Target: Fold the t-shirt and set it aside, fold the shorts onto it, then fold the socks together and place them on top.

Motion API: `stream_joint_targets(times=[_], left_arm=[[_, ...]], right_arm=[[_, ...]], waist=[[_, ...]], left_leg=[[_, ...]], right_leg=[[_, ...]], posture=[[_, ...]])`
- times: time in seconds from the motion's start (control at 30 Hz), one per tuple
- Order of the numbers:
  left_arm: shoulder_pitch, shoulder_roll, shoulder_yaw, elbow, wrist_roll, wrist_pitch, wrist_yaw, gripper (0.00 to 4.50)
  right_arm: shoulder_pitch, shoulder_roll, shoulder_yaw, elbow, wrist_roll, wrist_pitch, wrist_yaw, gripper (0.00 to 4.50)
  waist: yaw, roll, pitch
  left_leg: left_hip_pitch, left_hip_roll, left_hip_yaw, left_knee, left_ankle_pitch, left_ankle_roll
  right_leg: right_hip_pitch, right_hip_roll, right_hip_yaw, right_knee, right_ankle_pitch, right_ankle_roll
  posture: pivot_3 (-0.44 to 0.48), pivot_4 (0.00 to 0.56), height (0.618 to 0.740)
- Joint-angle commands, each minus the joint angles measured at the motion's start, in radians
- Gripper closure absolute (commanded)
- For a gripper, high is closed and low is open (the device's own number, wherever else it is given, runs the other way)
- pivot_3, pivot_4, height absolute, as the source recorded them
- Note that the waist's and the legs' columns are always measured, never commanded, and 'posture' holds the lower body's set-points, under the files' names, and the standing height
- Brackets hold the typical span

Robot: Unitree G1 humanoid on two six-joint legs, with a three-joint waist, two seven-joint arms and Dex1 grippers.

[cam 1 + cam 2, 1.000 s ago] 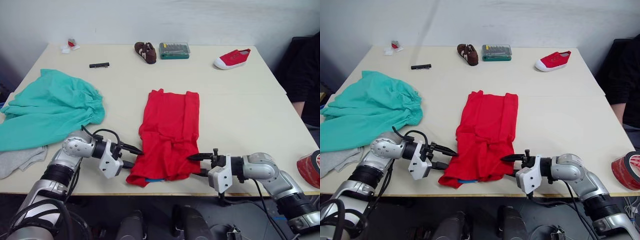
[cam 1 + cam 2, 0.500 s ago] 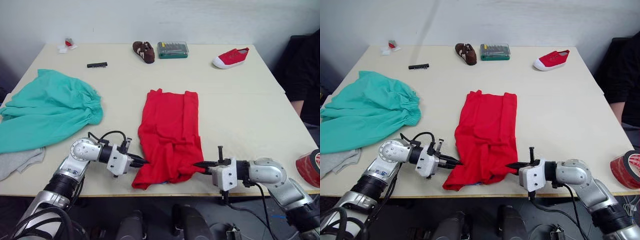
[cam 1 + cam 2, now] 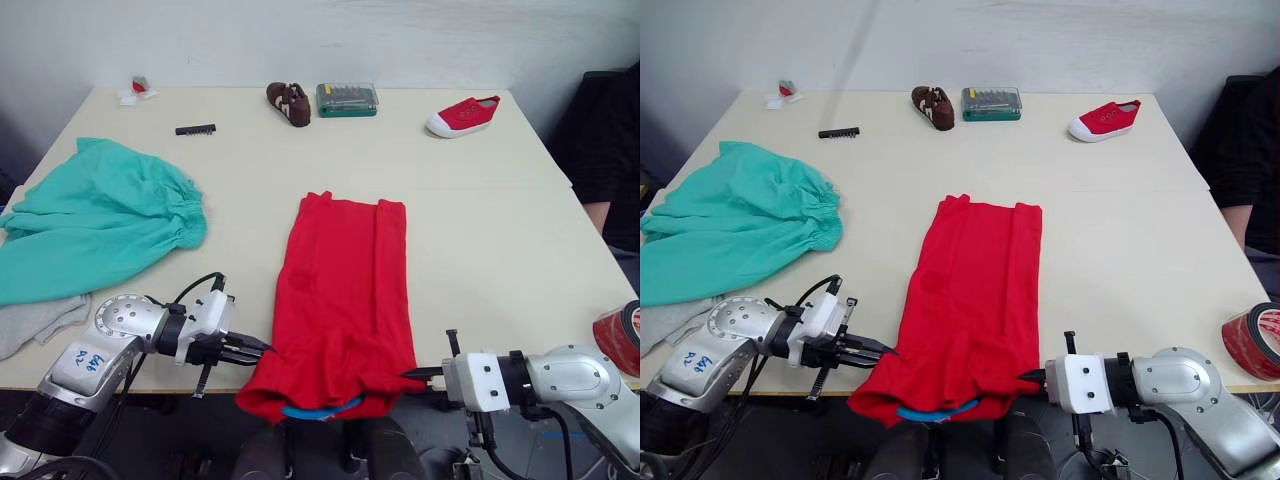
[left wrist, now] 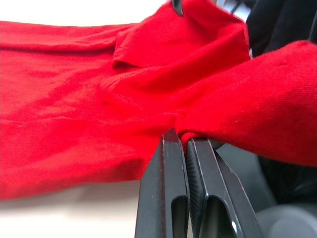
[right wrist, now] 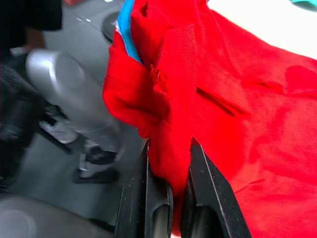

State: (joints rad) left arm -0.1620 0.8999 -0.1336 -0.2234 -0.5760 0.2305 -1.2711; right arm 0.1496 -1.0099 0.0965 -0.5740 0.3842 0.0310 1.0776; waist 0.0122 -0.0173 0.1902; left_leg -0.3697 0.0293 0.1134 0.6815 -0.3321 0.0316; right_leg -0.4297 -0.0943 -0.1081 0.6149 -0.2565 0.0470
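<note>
The left gripper and right gripper are each clamped on a near corner of the t-shirt, one at either side of its neck, which overhangs the table edge. The shirt's long axis runs straight away from both grippers across the table, so the next fold likely carries forward.

The right pincer is clamping a bunched edge of the red t-shirt, its blue neck label showing.
</note>
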Motion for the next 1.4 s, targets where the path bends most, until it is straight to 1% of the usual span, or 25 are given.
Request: stream_joint_targets(times=[0.03,0.1,0.2,0.3,0.37,0.4,0.43,0.47,0.5,0.57,0.63,0.77,0.9,1.03,1.23,1.27,1.3,1.33,1.37,1.4], left_arm=[[0.031,0.01,0.066,-0.109,-0.092,0.116,0.031,4.46],[-0.009,-0.035,0.08,-0.088,-0.105,0.187,0.104,4.46],[-0.11,-0.121,0.084,0.005,-0.057,0.215,0.202,4.46],[-0.261,-0.224,0.099,0.146,-0.043,0.302,0.329,4.46],[-0.344,-0.279,0.115,0.224,-0.052,0.374,0.394,4.46],[-0.382,-0.305,0.124,0.263,-0.057,0.409,0.425,4.46],[-0.407,-0.323,0.132,0.287,-0.059,0.433,0.444,4.46],[-0.447,-0.349,0.136,0.333,-0.049,0.45,0.47,4.46],[-0.487,-0.376,0.133,0.383,-0.03,0.446,0.484,4.46],[-0.55,-0.417,0.12,0.466,0.009,0.43,0.496,4.46],[-0.591,-0.445,0.101,0.534,0.05,0.406,0.492,4.46],[-0.696,-0.529,0.092,0.744,0.132,0.377,0.54,4.46],[-0.771,-0.577,0.156,0.834,0.122,0.421,0.583,4.46],[-0.813,-0.593,0.158,0.94,0.176,0.391,0.611,4.46],[-0.857,-0.607,0.194,1.064,0.2,0.415,0.642,4.46],[-0.865,-0.609,0.202,1.083,0.2,0.421,0.646,4.49],[-0.876,-0.612,0.214,1.107,0.196,0.432,0.653,4.28],[-0.888,-0.615,0.227,1.132,0.192,0.439,0.66,4.04],[-0.903,-0.618,0.248,1.161,0.185,0.442,0.671,3.83],[-0.92,-0.621,0.269,1.19,0.178,0.449,0.686,3.52]], right_arm=[[0.01,-0.028,-0.044,-0.058,0.066,0.056,0.043,4.5],[-0.046,-0.025,-0.054,-0.013,0.053,0.069,0.054,4.5],[-0.219,0.028,-0.048,0.119,0.039,0.103,0.036,4.5],[-0.41,0.1,-0.014,0.277,0.017,0.172,0.015,4.5],[-0.518,0.146,0.009,0.386,-0.009,0.225,-0.001,4.5],[-0.566,0.168,0.019,0.443,-0.024,0.249,-0.008,4.5],[-0.596,0.183,0.025,0.481,-0.034,0.261,-0.01,4.5],[-0.643,0.208,0.033,0.542,-0.048,0.279,-0.016,4.5],[-0.695,0.235,0.043,0.605,-0.065,0.303,-0.029,4.5],[-0.776,0.28,0.059,0.711,-0.095,0.32,-0.037,4.5],[-0.835,0.312,0.068,0.799,-0.122,0.326,-0.037,4.5],[-0.99,0.384,0.068,1.085,-0.189,0.337,-0.09,4.5],[-1.059,0.41,0.035,1.207,-0.201,0.363,-0.115,4.5],[-1.075,0.416,0.04,1.261,-0.228,0.356,-0.113,4.5],[-1.108,0.464,-0.003,1.32,-0.223,0.365,-0.158,4.5],[-1.117,0.472,-0.011,1.334,-0.22,0.368,-0.168,4.23],[-1.125,0.479,-0.02,1.351,-0.219,0.373,-0.178,3.93],[-1.133,0.486,-0.028,1.365,-0.218,0.381,-0.185,3.77],[-1.144,0.493,-0.04,1.381,-0.212,0.393,-0.193,3.46],[-1.158,0.5,-0.058,1.399,-0.202,0.415,-0.206,3.07]], waist=[[0.006,0.001,0.0],[0.011,0.001,0.0],[0.012,0.001,0.001],[0.012,0.0,0.002],[0.012,0.0,0.002],[0.011,0.0,0.002],[0.011,0.0,0.002],[0.011,0.0,0.002],[0.011,0.0,0.002],[0.01,0.0,0.002],[0.007,0.0,0.002],[0.002,-0.001,0.002],[-0.007,-0.001,0.002],[-0.016,-0.001,0.002],[-0.029,-0.001,0.002],[-0.03,-0.001,0.002],[-0.033,-0.001,0.002],[-0.036,-0.001,0.002],[-0.038,-0.001,0.002],[-0.039,-0.001,0.002]], left_leg=[[0.0,0.0,0.0,0.0,0.0,-0.001],[0.0,0.0,0.0,0.0,-0.001,-0.001],[0.0,0.0,0.0,0.001,0.0,0.0],[-0.001,-0.001,0.0,0.001,0.004,0.001],[-0.001,-0.001,0.0,0.001,0.004,0.0],[-0.003,-0.001,0.0,0.001,0.005,0.0],[-0.002,-0.001,0.0,0.001,0.008,-0.006],[-0.002,-0.001,0.001,0.001,0.007,-0.006],[-0.005,-0.001,0.001,0.001,0.008,-0.007],[-0.005,-0.001,0.002,0.001,0.008,-0.007],[-0.007,-0.002,0.005,0.001,0.008,-0.006],[-0.008,-0.003,0.008,0.001,0.009,-0.004],[-0.009,-0.003,0.008,0.002,0.011,-0.004],[-0.009,-0.003,0.007,0.001,0.012,-0.006],[-0.009,-0.003,0.009,0.001,0.012,-0.007],[-0.009,-0.003,0.009,0.001,0.012,-0.007],[-0.009,-0.003,0.009,0.001,0.012,-0.007],[-0.01,-0.003,0.009,0.001,0.013,-0.008],[-0.01,-0.003,0.009,0.001,0.013,-0.008],[-0.01,-0.003,0.009,0.001,0.013,-0.008]], right_leg=[[0.0,0.0,0.0,0.0,0.0,-0.001],[0.0,0.0,0.0,0.0,-0.001,-0.001],[0.001,0.0,0.0,-0.002,0.0,0.001],[0.001,0.001,0.0,-0.005,0.002,0.001],[0.001,0.001,-0.001,-0.003,0.002,0.001],[-0.001,0.001,-0.001,-0.002,0.003,0.001],[-0.001,0.001,-0.001,0.0,0.004,0.001],[-0.001,0.001,-0.001,0.001,0.003,0.0],[-0.004,0.001,-0.001,0.001,0.003,0.0],[-0.003,0.002,-0.002,0.003,0.003,0.001],[-0.006,0.002,-0.001,0.004,0.003,0.002],[-0.008,0.002,-0.001,0.004,0.004,0.004],[-0.009,0.0,0.001,0.006,0.005,0.004],[-0.011,0.0,0.002,0.007,0.005,0.004],[-0.013,0.0,0.002,0.009,0.005,0.004],[-0.013,0.0,0.002,0.009,0.005,0.004],[-0.013,0.0,0.003,0.009,0.005,0.004],[-0.013,0.0,0.003,0.01,0.005,0.004],[-0.013,0.0,0.003,0.01,0.005,0.004],[-0.013,0.0,0.003,0.01,0.005,0.004]], posture=[[0.0,0.15,0.74],[0.0,0.15,0.74],[0.0,0.15,0.74],[0.0,0.15,0.74],[0.0,0.15,0.74],[0.0,0.15,0.74],[0.0,0.15,0.74],[0.0,0.15,0.74],[0.0,0.15,0.74],[0.0,0.15,0.74],[0.0,0.15,0.74],[0.0,0.15,0.74],[0.0,0.15,0.74],[0.0,0.15,0.74],[0.0,0.15,0.74],[0.0,0.15,0.74],[0.0,0.15,0.74],[0.0,0.15,0.74],[0.0,0.15,0.74],[0.0,0.15,0.74]])
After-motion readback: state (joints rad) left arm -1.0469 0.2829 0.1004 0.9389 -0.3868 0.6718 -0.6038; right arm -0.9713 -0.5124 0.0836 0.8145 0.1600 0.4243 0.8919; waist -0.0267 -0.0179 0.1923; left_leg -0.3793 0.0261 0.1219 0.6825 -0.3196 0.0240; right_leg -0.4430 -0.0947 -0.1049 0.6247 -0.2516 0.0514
